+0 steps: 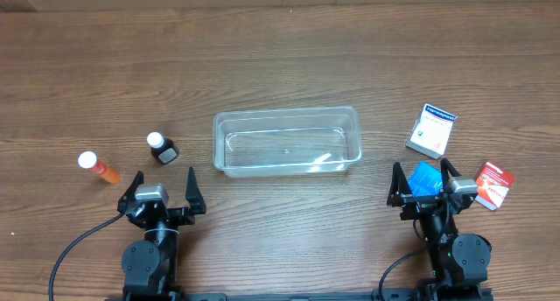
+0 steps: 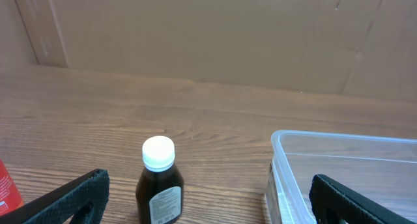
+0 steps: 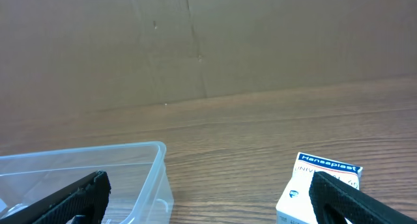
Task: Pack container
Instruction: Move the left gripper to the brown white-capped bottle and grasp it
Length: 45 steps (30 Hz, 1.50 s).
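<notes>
The container is seen empty at the middle of the surface. The left gripper and right gripper are spread wide, nothing grasped. The upright dark bottle could be toppled by a grazing finger, or the light container shoved. Bare room is left beyond its far rim.

The white box reads "Hansaplast"; the brown bottle label seems illegible.

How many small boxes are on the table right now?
3, all right of the container: white box farthest back, blue box nearer the robot, red box beside it. None looks hidden.
</notes>
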Tool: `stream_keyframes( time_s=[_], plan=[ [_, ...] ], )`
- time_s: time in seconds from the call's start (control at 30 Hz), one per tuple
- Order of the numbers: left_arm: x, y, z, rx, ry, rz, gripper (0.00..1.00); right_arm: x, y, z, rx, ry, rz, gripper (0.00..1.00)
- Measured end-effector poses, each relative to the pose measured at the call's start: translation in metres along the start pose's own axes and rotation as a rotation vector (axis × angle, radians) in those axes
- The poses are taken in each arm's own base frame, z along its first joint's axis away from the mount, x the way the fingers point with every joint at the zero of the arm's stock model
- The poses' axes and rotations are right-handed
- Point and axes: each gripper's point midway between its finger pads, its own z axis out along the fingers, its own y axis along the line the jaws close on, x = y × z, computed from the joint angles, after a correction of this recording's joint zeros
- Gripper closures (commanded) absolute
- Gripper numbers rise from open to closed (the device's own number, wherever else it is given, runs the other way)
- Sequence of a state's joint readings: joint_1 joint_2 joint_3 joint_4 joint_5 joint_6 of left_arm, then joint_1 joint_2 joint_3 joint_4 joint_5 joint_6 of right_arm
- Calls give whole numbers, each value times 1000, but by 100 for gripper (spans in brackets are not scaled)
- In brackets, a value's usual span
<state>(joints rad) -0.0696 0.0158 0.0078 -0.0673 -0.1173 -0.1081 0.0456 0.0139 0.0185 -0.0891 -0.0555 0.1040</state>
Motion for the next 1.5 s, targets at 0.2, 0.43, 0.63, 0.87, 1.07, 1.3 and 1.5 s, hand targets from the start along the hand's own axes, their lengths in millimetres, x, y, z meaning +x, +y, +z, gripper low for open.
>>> stream_keyframes(
  time_s=[0.2,0.43,0.63,0.87,1.07,1.3,1.5],
  plan=[
    [-2,0,0,1,-7,-1,0,0,0,0,0,0,0,0],
    [-8,0,-4,-4,32,4,0,6,-1,-1,6,34,16,0],
    [-54,-2,-10,-23,69,8,0,-18,3,-2,14,64,66,0],
    [-85,-6,4,-63,354,11,0,-32,5,12,65,307,106,0],
    [-98,-10,24,-108,700,49,0,-19,10,26,104,688,153,0],
    [-86,-18,33,-94,939,58,0,-4,9,32,162,987,184,0],
    [-75,-14,49,-116,967,62,0,4,-2,31,232,1022,176,0]
  ],
)
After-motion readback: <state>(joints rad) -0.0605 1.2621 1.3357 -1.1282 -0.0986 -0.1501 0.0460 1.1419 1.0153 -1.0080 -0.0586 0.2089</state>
